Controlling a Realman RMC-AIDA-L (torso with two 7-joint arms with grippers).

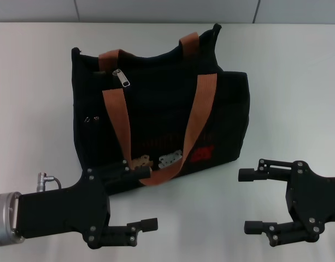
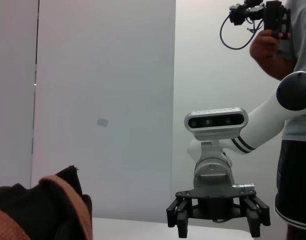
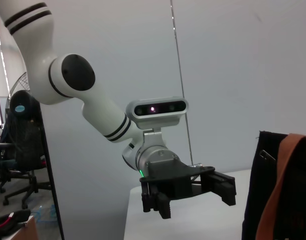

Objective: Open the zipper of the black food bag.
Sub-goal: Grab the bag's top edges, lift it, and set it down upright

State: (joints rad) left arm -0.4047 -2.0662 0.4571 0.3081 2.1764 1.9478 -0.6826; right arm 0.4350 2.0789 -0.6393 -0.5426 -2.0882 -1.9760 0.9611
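Observation:
The black food bag (image 1: pixel 156 109) stands upright on the white table (image 1: pixel 36 109), with one orange-brown handle (image 1: pixel 117 117) draped over its front. The zipper runs along the top, and its silver pull tab (image 1: pixel 123 78) hangs near the bag's left end. My left gripper (image 1: pixel 148 197) is open in front of the bag's lower left. Its upper finger (image 1: pixel 129 170) overlaps the bag's bottom edge beside the patches. My right gripper (image 1: pixel 245 201) is open, low and to the right of the bag, apart from it.
A tiny silver clasp (image 1: pixel 92 118) sits on the bag's left front. The left wrist view shows the right gripper (image 2: pixel 216 225), a bag corner (image 2: pixel 68 200) and a person (image 2: pixel 292 150) behind. The right wrist view shows the left gripper (image 3: pixel 192 197) and an office chair (image 3: pixel 18 150).

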